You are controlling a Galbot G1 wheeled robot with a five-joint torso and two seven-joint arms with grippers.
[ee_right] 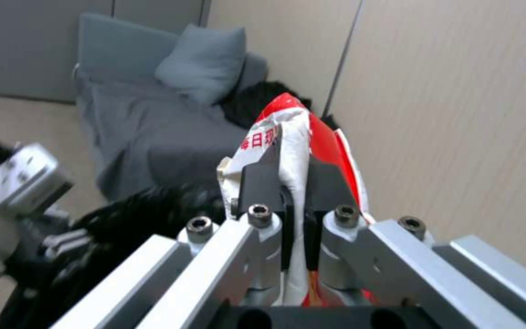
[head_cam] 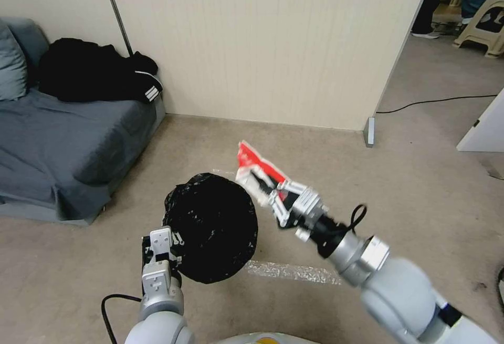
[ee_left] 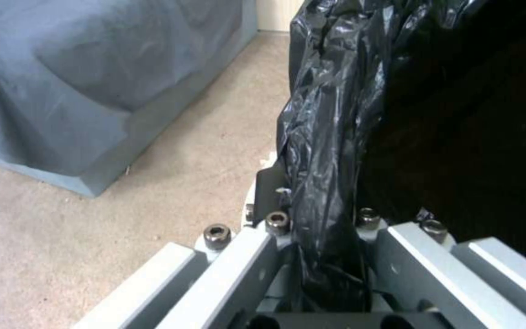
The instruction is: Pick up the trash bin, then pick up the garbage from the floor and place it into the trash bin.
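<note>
With the red-and-white wrapper (head_cam: pixel 252 168) pinched in my right gripper (head_cam: pixel 262 189) and the trash bin (head_cam: pixel 212 228) hanging from my left gripper (head_cam: pixel 176 247), I am at the drop-off step, and the way to do it well, as I judge it, is to carry the wrapper fully over the dark mouth of the bin before letting go, since it sits just beside the bin's far right rim and not yet above the opening. The bin is held clear of the beige carpet (head_cam: pixel 420 218), tipped so its black liner bag (ee_left: pixel 330 137) faces up toward my head camera; I would keep it steady and level the mouth a little, so a light wrapper cannot slide off the crinkled plastic. My left arm reaches low and forward, its fingers (ee_left: pixel 257 256) clamped on a fold of liner at the near rim. My right arm stretches forward and inward from the right, wrist angled toward the wall, the black pads (ee_right: pixel 260 183) squeezed narrow on the wrapper's middle with its red end sticking out past them. A grey sofa (head_cam: pixel 63 139) with black clothing (head_cam: pixel 94 79) stands to the left.
</note>
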